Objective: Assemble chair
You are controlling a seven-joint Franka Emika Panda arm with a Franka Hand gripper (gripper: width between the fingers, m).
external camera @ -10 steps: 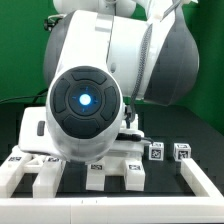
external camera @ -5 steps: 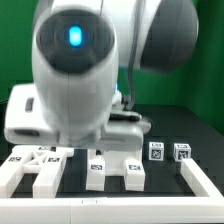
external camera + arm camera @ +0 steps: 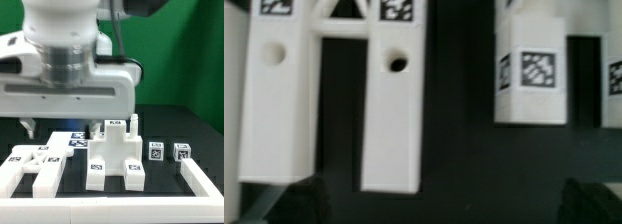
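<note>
Where the round joint with its blue light filled the exterior view half a second ago, the arm has since swung, so its wide white hand body now spans the upper part on the exterior view's left. That shift uncovers the middle chair piece, a stepped white block that was mostly hidden before. It stands on the black table with tags on its top and front.

The gripper is spread wide and holds nothing. In the wrist view its dark, blurred fingertips sit far apart above the parts. Two long white bars lie side by side beneath it, each with one round hole, and a shorter tagged block lies beside them.

On the exterior view's left, an H-shaped chair piece lies flat near the middle piece. Two small tagged blocks stand apart on the exterior view's right. The white border rail runs along the front and that side. The hand body blocks the back of the table.

The only markings are black-and-white square tags showing patterns, not letters.
</note>
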